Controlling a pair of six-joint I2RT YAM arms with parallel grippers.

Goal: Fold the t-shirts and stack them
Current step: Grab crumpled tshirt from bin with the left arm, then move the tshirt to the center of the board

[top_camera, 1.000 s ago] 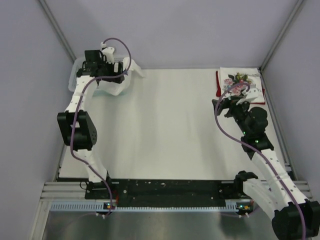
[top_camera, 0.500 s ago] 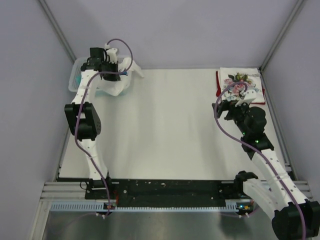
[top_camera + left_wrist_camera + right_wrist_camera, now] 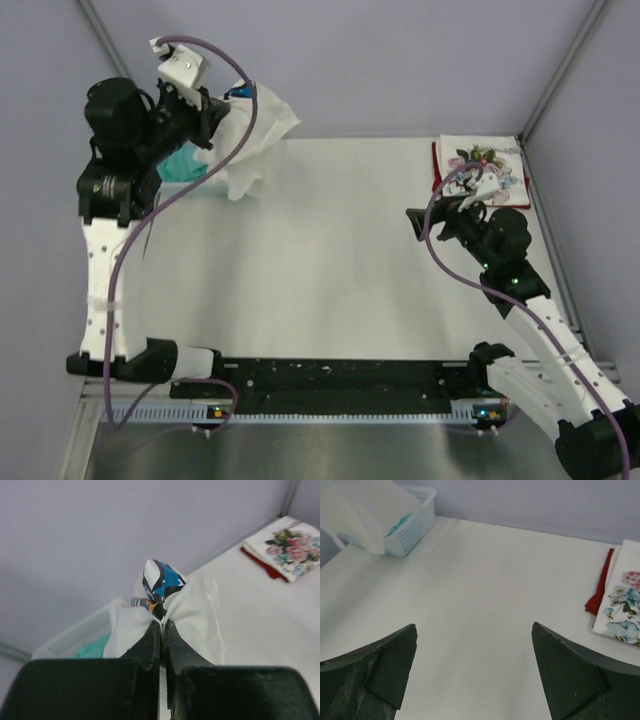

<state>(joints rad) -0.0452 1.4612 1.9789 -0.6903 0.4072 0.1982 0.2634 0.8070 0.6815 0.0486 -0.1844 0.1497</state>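
while it hangs above the basket (image 3: 415, 530), white shirt (image 3: 255, 130): pinched by left gripper (image 3: 161, 625) for unloading
right gripper (image 3: 474, 630): jaws spread, empty, waiting

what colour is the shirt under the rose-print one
Dark red; the shirt shows best in the right wrist view.

Foreground, left gripper (image 3: 161, 625), jaws pinched shut on a bunched white t-shirt (image 3: 195, 610) with blue print; pale mesh basket (image 3: 80, 632) holding teal cloth (image 3: 92, 649) at left; rose-print t-shirt (image 3: 290, 547) folded atop dark red t-shirt (image 3: 262, 565) on far surface (image 3: 270, 620).
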